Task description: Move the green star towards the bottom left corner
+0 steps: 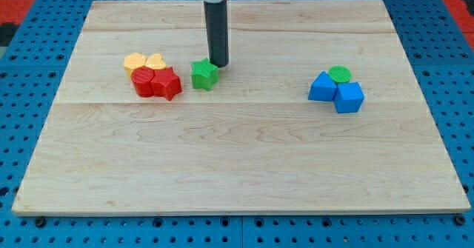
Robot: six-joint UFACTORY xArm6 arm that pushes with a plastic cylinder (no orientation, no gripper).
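The green star (204, 74) lies on the wooden board (237, 152), left of the middle in the upper part. My tip (218, 64) stands just to the star's upper right, touching or nearly touching it. The dark rod rises straight up from there to the view's top.
Just left of the star sit two red blocks (157, 82) with two yellow blocks (144, 61) above them. At the right, two blue blocks (337, 91) touch a green round block (340, 73). A blue pegboard (22, 92) surrounds the board.
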